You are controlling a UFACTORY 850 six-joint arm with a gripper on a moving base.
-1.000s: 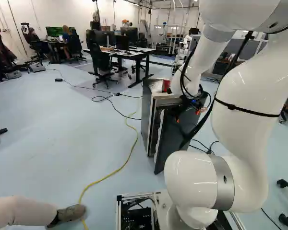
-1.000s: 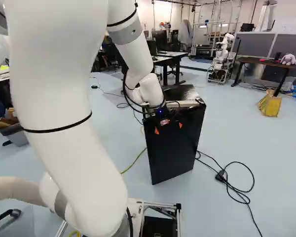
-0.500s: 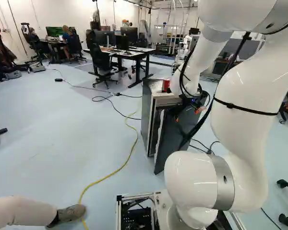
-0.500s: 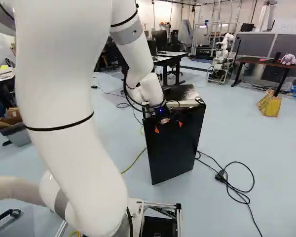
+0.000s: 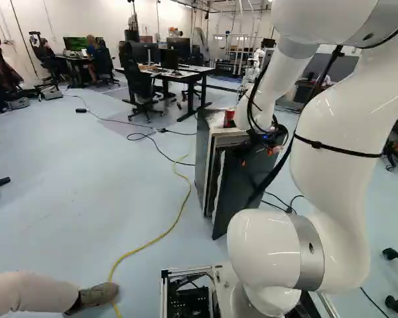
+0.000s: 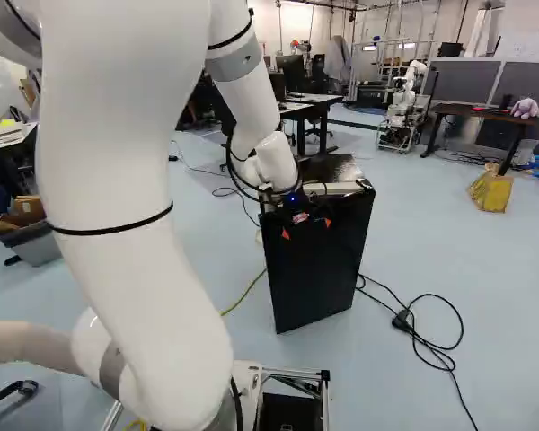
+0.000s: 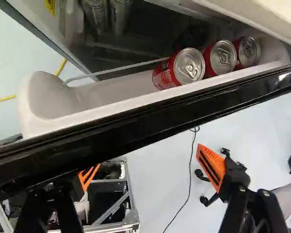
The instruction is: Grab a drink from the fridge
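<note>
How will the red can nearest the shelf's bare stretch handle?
The can looks smooth and round, so it may slip. Its lid looks sealed, so it's probably full and heavy. With bare shelf on one side, it could tip that way.

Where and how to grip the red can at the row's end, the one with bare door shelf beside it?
Upper body of that can, from above: its lid shows and the shelf rim hides its lower part. One side is free; the neighbouring can likely crowds the other finger.
</note>
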